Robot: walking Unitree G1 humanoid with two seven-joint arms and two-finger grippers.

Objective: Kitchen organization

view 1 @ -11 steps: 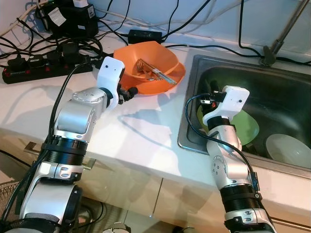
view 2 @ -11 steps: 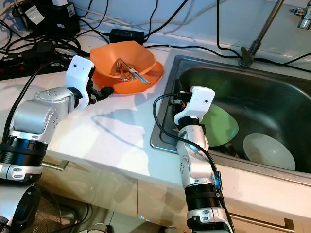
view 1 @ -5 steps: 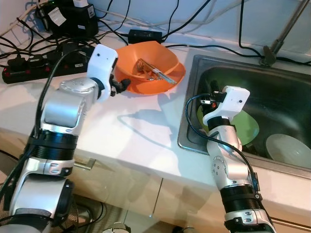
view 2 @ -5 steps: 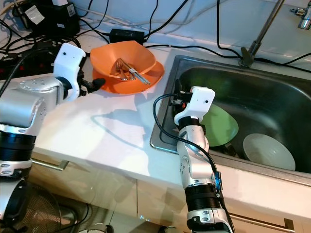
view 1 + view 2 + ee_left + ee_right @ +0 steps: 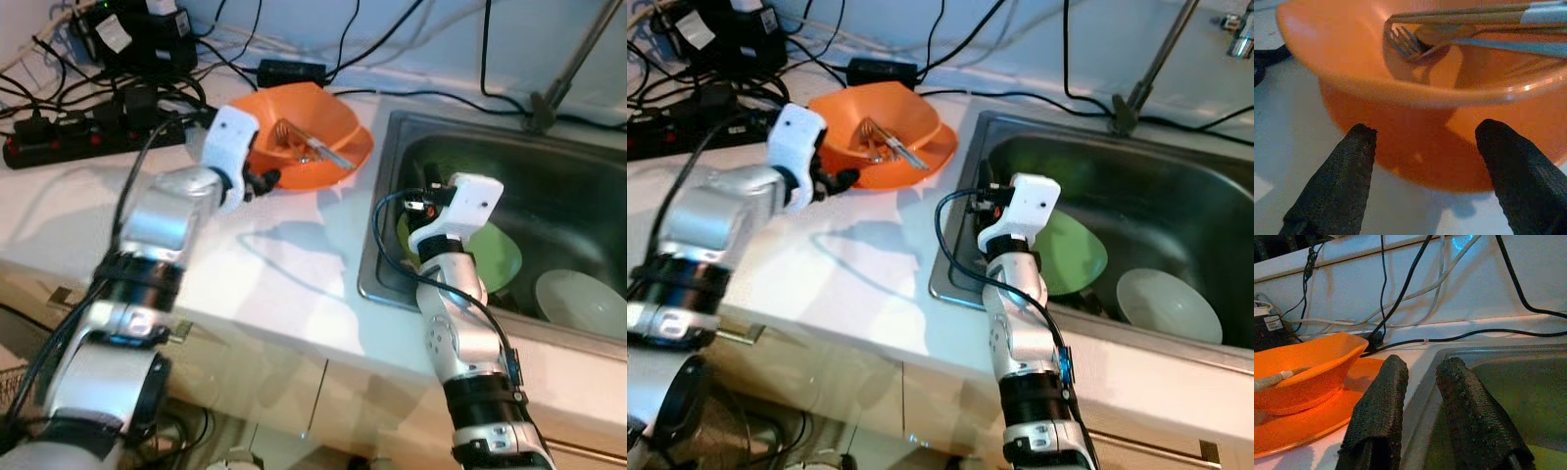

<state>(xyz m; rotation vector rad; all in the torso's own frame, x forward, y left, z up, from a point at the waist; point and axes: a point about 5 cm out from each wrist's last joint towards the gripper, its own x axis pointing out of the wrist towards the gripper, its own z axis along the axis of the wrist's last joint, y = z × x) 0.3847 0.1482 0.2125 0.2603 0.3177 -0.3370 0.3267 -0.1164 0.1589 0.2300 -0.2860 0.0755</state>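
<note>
An orange bowl (image 5: 306,132) holding a fork (image 5: 1405,41) and other cutlery sits on an orange plate (image 5: 361,155) at the back of the white counter (image 5: 284,274). My left gripper (image 5: 266,179) is open at the bowl's near-left side. In the left wrist view its fingertips (image 5: 1359,142) stand wide apart, level with the bowl's wall (image 5: 1425,112), not touching it. My right gripper (image 5: 423,194) hovers over the sink's left rim (image 5: 377,264), slightly open and holding nothing. A green plate (image 5: 495,259) and a white dish (image 5: 583,299) lie in the sink.
A black power strip (image 5: 59,142), adapters and tangled cables (image 5: 147,59) crowd the counter's back left. A faucet stem (image 5: 558,88) rises behind the sink. Bare counter lies in front of the bowl, ending at the front edge above the cabinet doors.
My left arm shifted a little left, then back right, its gripper staying at the bowl's side. The right arm has not moved.
</note>
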